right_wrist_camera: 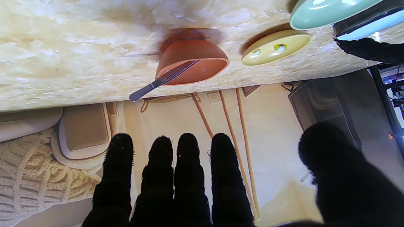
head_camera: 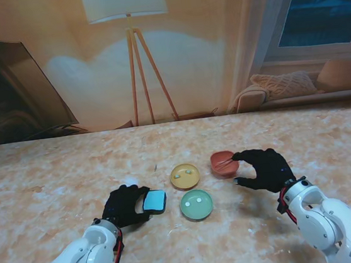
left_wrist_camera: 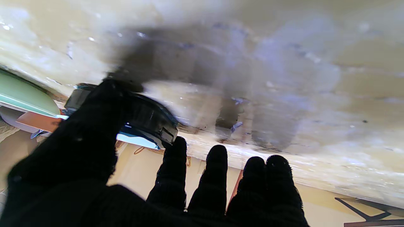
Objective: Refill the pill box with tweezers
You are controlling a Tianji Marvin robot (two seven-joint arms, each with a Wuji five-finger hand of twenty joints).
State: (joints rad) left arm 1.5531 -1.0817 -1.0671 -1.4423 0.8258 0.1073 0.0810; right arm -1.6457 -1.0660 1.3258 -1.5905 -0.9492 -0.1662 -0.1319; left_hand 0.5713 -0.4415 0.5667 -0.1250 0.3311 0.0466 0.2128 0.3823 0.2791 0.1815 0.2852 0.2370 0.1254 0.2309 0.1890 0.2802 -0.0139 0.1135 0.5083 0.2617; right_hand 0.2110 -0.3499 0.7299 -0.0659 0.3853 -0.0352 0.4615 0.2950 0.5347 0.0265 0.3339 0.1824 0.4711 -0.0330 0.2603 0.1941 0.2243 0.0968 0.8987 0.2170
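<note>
Metal tweezers (right_wrist_camera: 164, 80) lean loose in the orange bowl (head_camera: 222, 163); my right hand (head_camera: 265, 169), fingers spread and empty, could tip it, while my left hand (head_camera: 125, 204) pinches the pill box (head_camera: 153, 202).

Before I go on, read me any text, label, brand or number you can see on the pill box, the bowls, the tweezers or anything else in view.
There is no readable text in any view.
Pill box, under the left hand: no print can be made out; the left wrist view is blurred.
Red bowl, yellow bowl, green bowl: plain, unmarked.
Tweezers, resting on the red bowl: no marking can be made out.
</note>
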